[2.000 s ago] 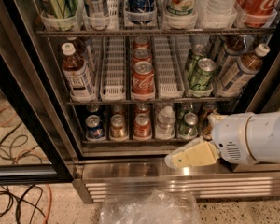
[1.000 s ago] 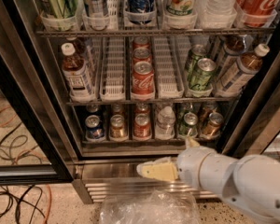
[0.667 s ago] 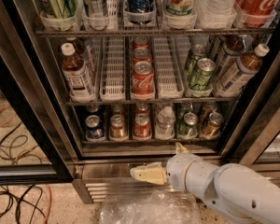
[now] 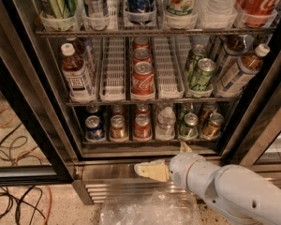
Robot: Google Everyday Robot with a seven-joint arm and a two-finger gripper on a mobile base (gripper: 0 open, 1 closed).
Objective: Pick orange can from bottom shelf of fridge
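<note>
Gripper low at the fridge (image 4: 33,102) front — orange can not yet grasped.

The gripper (image 4: 159,157) hangs before the steel base (image 4: 107,171), its pale fingers (image 4: 152,170) spread apart and holding nothing, as far as this angle lets me judge. Above it and to its left, further in, the orange can (image 4: 118,128) stands upright on the bottom shelf (image 4: 145,143), well apart from the gripper — a blue can (image 4: 94,128) on its far side, a red can (image 4: 142,126) on the nearer. Crumpled clear plastic (image 4: 150,210) lies just below the gripper.
</note>
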